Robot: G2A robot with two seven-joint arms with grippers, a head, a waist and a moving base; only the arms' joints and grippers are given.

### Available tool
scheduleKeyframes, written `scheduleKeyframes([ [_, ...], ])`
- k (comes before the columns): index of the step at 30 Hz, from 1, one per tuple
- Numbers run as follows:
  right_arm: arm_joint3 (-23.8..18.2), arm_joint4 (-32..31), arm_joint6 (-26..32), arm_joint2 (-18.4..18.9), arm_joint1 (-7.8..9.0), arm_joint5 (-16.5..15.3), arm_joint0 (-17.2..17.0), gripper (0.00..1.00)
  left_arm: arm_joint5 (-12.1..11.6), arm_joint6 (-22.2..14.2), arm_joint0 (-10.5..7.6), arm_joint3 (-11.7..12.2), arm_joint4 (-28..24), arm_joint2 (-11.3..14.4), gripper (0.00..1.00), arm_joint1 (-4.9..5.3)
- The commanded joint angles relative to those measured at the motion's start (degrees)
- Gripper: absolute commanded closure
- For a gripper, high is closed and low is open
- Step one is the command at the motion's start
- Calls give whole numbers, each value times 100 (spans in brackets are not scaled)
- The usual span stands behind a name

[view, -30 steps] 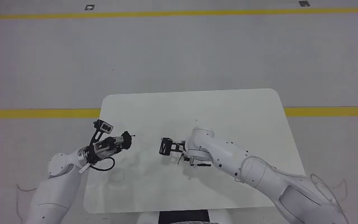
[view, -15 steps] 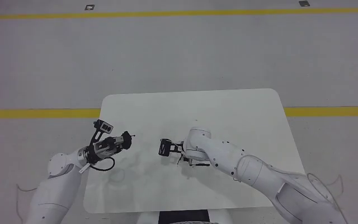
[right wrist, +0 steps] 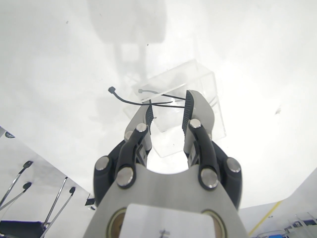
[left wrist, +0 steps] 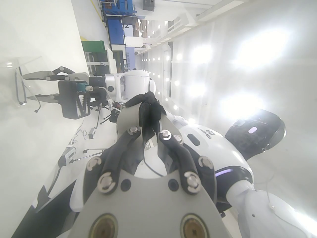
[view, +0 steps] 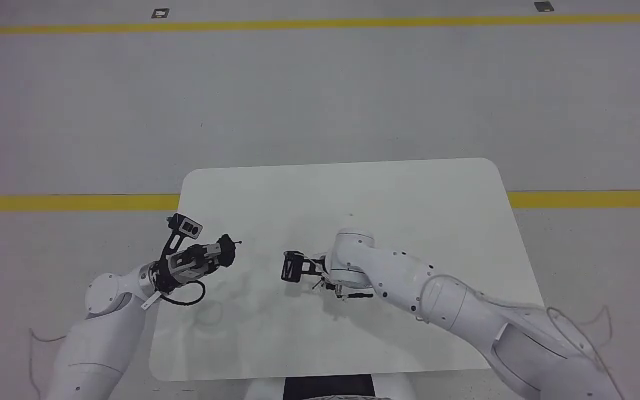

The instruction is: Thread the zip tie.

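A black zip tie (right wrist: 128, 102) lies on the white table (view: 420, 200), its head sticking out beside a small clear plastic box (right wrist: 173, 73). Another tie (right wrist: 148, 91) lies inside the box. My right gripper (right wrist: 169, 100) hangs open just above the box, one finger on either side of the crossed tie tails. In the top view it (view: 325, 283) is near the table's middle. My left gripper (view: 232, 245) is held above the table's left part, pointing at the right one. It (left wrist: 147, 105) is shut on a bunched black zip tie (left wrist: 149, 117), whose thin tail trails back between the fingers.
The left wrist view shows the right gripper (left wrist: 26, 86) farther off over the clear box (left wrist: 24, 63). Bare tabletop lies behind and to the right of both arms. The table's front edge (view: 250, 377) is close below them. Yellow floor lines (view: 80, 202) run past the table.
My right arm has edged slightly left, toward the left gripper. The left arm has kept still with its tie.
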Motion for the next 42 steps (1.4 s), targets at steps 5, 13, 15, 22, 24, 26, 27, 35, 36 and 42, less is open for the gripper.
scheduleKeyframes([
  [5, 55, 81, -80, -121, 3, 0, 88, 82, 0, 0, 0, 0, 0, 0, 100, 0],
  [13, 115, 163, -198, -262, 8, 0, 207, 100, 0, 0, 0, 0, 0, 0, 100, 0],
  [15, 103, 200, -257, -251, 16, 0, 221, 100, 0, 0, 0, 0, 0, 0, 100, 0],
  [22, -161, 359, -429, 13, 186, 0, 144, 100, 0, 0, 0, 0, 0, 0, 100, 0],
  [24, -290, 402, -490, 171, 282, 0, 64, 100, 0, 0, 0, 0, 0, 0, 100, 0],
  [26, -435, 464, -593, 378, 389, 9, -52, 100, 0, 0, 0, 0, 0, 0, 100, 0],
  [27, -504, 496, -649, 483, 438, 28, -112, 100, 0, 0, 0, 0, 0, 0, 100, 0],
  [35, -1186, 828, -1364, 1536, 888, 135, -846, 100, 0, 0, 0, 0, 0, 0, 100, 0],
  [36, -1264, 907, -1505, 1676, 937, 144, -963, 100, 0, 0, 0, 0, 0, 0, 100, 0],
  [42, -1667, 1524, -2455, 2444, 1197, 0, -1676, 100, 0, 0, 0, 0, 0, 0, 100, 0],
])
